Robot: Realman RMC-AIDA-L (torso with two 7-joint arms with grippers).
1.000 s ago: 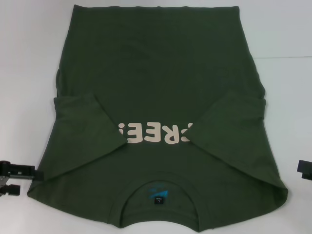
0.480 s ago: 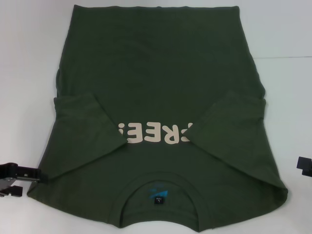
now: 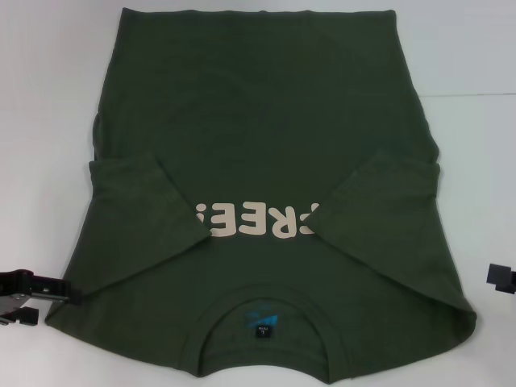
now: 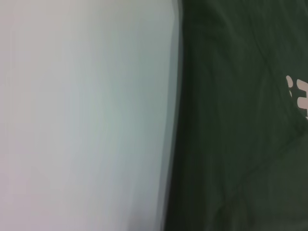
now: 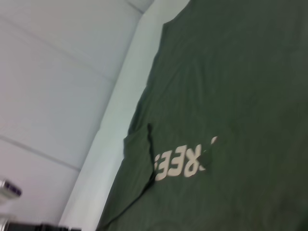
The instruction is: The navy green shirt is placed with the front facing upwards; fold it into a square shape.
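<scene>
From your head camera, you are looking down at the navy green shirt (image 3: 262,193), which is lying flat and front-up across the white worktop (image 3: 48,121), its collar (image 3: 262,300) nearest you and its hem farthest. Both short sleeves are lying folded inward over the chest, each covering an end of the cream print (image 3: 256,221), so only the middle letters are showing. A small blue neck label (image 3: 260,318) is sitting inside the collar. Your left gripper (image 3: 68,295) is reaching in low at the shirt's near left corner, its tip at the cloth edge; its jaws are standing open. Your right gripper (image 3: 501,278) is just poking in at the frame's right edge, apart from the shirt, and you cannot tell how its jaws are standing.

Your left wrist camera is showing the shirt's side edge (image 4: 180,115) lying against the bare worktop, with a bit of the print.

Your right wrist camera is showing the shirt (image 5: 240,96) spread over the worktop, 1 folded sleeve (image 5: 137,159) beside the print.
</scene>
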